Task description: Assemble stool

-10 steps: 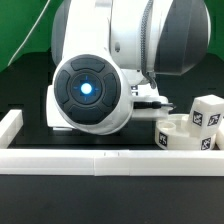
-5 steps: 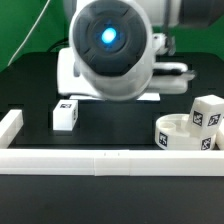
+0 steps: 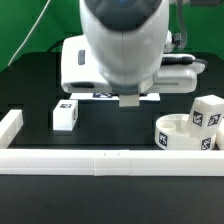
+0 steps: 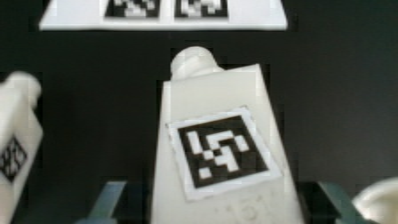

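In the wrist view a white stool leg with a square tag lies lengthwise between my gripper's fingers, which are shut on its near end. Its tip points toward the marker board. A second leg shows at the edge of that view. In the exterior view my arm's body hides the gripper; only a small grey end hangs below it. Another leg lies on the table at the exterior view's left. The round seat lies at the right with a leg on it.
A long white border rail runs along the table's front, with a short arm at the exterior view's left. The marker board lies behind my arm on the black table.
My arm has risen and tilted, so its round blue-lit cap has partly left the exterior view. The leg on the table at the left, hidden one second ago, now shows.
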{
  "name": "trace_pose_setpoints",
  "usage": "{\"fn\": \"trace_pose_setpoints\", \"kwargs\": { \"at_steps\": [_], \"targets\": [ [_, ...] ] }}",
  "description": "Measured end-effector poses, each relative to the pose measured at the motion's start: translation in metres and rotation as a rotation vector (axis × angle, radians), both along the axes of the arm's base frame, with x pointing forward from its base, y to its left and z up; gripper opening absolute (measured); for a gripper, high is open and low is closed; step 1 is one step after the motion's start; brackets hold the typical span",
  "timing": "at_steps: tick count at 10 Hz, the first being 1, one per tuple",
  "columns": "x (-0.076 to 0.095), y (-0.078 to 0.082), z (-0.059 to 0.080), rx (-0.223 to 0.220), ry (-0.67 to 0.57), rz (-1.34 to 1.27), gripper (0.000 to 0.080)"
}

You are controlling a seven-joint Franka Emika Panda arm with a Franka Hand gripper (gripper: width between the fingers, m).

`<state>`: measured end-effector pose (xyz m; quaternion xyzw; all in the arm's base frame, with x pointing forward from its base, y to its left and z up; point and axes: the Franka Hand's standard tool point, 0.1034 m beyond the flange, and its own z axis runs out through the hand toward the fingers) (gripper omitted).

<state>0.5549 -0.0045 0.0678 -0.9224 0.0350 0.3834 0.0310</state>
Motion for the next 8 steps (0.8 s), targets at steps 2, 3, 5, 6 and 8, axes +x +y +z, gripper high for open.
{"fn": "trace_pose_setpoints", "kwargs": {
  "at_steps": [2,3,5,6,8],
  "targets": [
    [-0.003,0.008,0.020,-0.005,-0.115,-0.034,0.0325],
    [0.002,0.011,0.025,-0.011,-0.173,-0.032,0.0325],
    [0.011,0.010,0.023,-0.026,-0.345,-0.039,0.0327],
    [0.012,0.010,0.023,-0.031,-0.394,-0.041,0.0327],
    [0.015,0.015,0.028,-0.044,-0.504,-0.077,0.0327]
  ]
}}
